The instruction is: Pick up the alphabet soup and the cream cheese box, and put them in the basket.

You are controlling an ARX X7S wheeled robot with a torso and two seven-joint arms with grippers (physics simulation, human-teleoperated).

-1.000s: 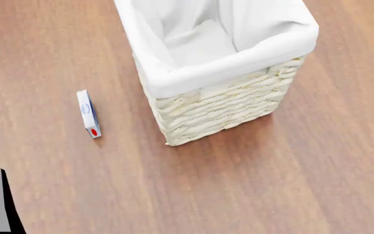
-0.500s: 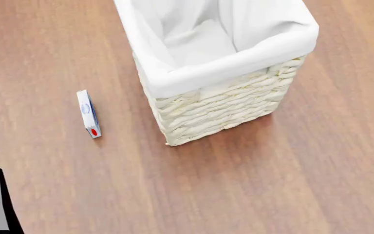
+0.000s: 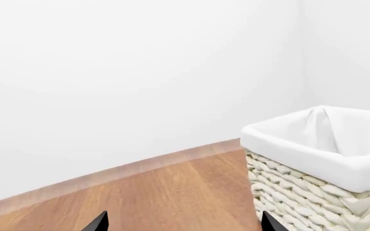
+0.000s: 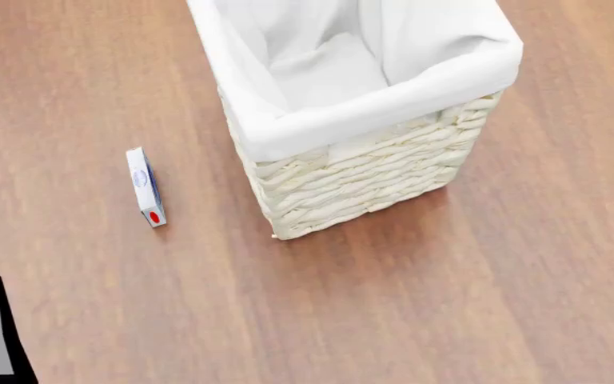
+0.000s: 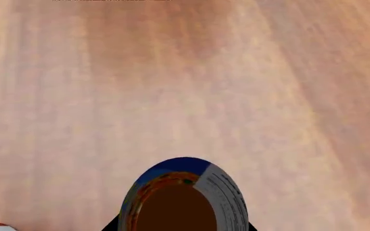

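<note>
Wicker basket (image 4: 366, 172) and cream cheese box (image 4: 144, 186) stood on a wooden floor (image 4: 478, 304).

The box lay well left of the basket, untouched. The right wrist view showed the alphabet soup (image 5: 185, 199) close against the camera, apparently gripped by the right gripper, fingers hidden. The left gripper (image 3: 181, 225) showed two fingertips spread apart, empty, near the basket.

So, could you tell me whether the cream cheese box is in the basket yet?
Not yet: the cream cheese box lies on the floor beside the basket.
</note>
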